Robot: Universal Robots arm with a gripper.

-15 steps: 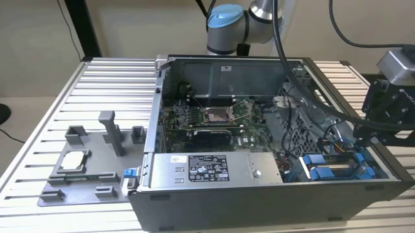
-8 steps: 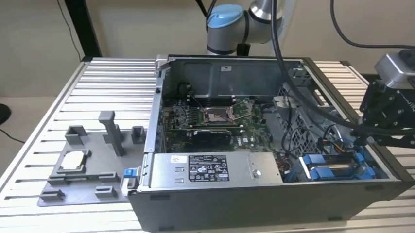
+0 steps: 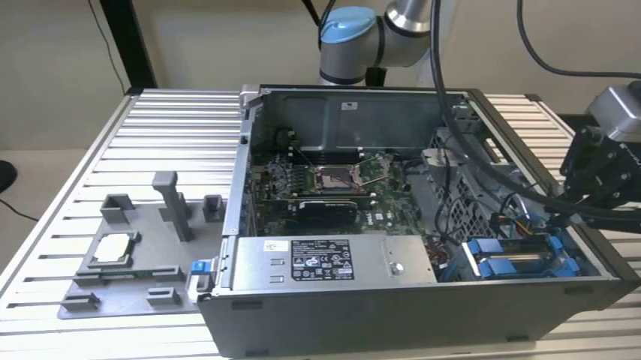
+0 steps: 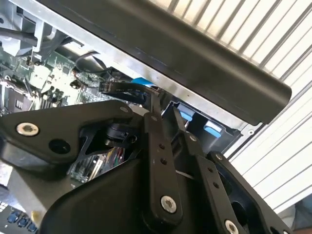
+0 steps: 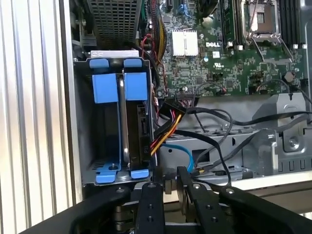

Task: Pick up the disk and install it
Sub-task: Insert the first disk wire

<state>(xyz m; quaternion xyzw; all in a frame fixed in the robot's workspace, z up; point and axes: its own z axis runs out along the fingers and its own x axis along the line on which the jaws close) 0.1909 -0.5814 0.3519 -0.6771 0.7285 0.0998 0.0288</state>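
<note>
Gripper (image 5: 168,181) fingers nrly together, empty, just beside blue-framed disk (image 5: 127,131) upright in case's drive bay (image 5: 80,146).

- A slatted metal table (image 3: 170,120) carries everything.
- An open computer case (image 3: 401,300) lies on it, toward the exterior view's right.
- A grey fixture plate (image 3: 125,289) lies flat on it just beside the case, on the exterior view's left.

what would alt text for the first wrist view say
Looking down into an open computer case, a drive cage holds blue plastic carriers standing side by side, with the disk edge-on between them. Beside the cage are bundled cables and a green motherboard. The black claw sits at the case edge near the cage.
</note>
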